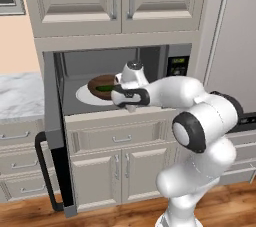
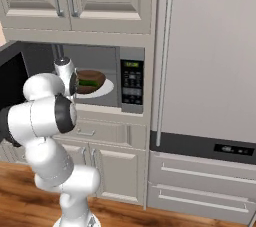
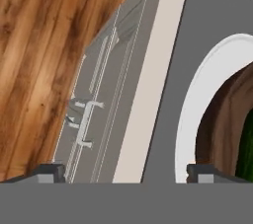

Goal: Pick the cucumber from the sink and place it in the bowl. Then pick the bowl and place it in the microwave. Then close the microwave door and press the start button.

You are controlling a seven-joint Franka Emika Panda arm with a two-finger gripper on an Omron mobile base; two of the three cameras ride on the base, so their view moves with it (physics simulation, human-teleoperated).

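Inside the microwave (image 1: 172, 56), dark brown bowl (image 1: 101, 86) w/ green cucumber (image 1: 105, 88) on white plate (image 1: 85, 96); panel text unreadable; gripper (image 3: 126, 172) tips spread, empty.

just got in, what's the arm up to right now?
The bowl sits on the white turntable plate inside the microwave, with the cucumber lying in it. The gripper is at the front of the opening, fingers spread wide with nothing between them, beside the plate's rim in the hand view. The microwave door hangs fully open to the left. Closing it and pressing start on the button panel are not yet done.
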